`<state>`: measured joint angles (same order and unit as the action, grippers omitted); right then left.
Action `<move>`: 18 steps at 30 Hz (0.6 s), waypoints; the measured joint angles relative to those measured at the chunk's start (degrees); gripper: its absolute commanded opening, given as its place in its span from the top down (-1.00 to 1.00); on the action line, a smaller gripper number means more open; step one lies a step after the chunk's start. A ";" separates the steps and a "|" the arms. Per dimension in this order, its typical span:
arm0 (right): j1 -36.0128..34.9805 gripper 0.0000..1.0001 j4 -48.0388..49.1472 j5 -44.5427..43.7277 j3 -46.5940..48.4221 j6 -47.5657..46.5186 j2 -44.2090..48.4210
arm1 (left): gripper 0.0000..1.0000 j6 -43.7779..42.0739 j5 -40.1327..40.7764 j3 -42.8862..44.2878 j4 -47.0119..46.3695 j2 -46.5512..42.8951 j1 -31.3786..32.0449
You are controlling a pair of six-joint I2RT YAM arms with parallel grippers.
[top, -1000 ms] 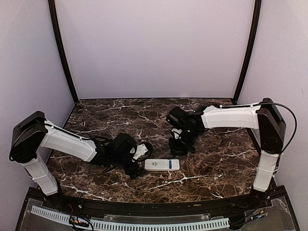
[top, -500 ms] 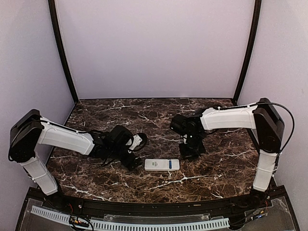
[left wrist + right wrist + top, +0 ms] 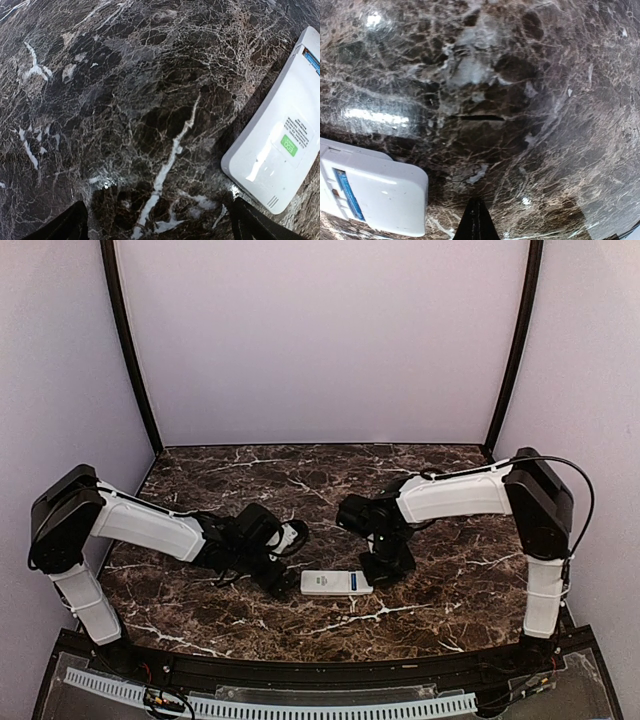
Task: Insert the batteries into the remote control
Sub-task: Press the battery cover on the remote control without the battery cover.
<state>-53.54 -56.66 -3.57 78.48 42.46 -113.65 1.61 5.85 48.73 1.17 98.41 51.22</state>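
Observation:
The remote control (image 3: 330,583) lies back side up on the marble table between both grippers. Its battery bay at the right end is only partly uncovered, and a blue battery (image 3: 353,581) shows inside it. My left gripper (image 3: 283,578) is open just left of the remote's left end, with nothing between its fingers. The left wrist view has the remote (image 3: 280,145) at the right, a green sticker on its back, and bare marble between my left gripper's (image 3: 160,231) fingertips. My right gripper (image 3: 378,570) is shut and empty beside the remote's right end. The right wrist view shows the remote (image 3: 375,192) and battery (image 3: 347,195) left of my right gripper's (image 3: 476,222) tip.
The dark marble table (image 3: 440,590) is enclosed by pale walls with black corner posts (image 3: 130,350). A black cable loop (image 3: 296,535) hangs at the left wrist. The table's near edge (image 3: 320,660) runs well below the remote.
My right gripper has moved right, then back left and nearer, down to the remote's right end. My left arm drew back slightly, then settled by the remote's left end. The remote has not moved.

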 measured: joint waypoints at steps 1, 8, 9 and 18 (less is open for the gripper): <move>-0.17 1.00 -0.09 0.02 0.26 0.02 -0.17 | -0.98 0.00 -0.22 0.00 -0.09 0.04 0.00; -0.66 1.00 -0.17 0.83 1.53 0.09 -0.98 | -0.98 -0.04 -0.94 0.00 -0.35 0.17 0.00; -0.76 1.00 -0.26 1.01 1.90 0.11 -1.25 | -0.98 -0.04 -1.05 0.00 -0.39 0.22 0.00; -2.84 1.00 -2.12 1.44 8.02 0.31 -5.27 | -0.98 -0.07 -2.43 0.00 -0.72 0.42 -0.02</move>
<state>-56.38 -58.78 -2.13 86.50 42.76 -118.91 1.54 3.42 48.73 0.45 98.83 51.20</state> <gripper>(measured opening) 0.003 0.990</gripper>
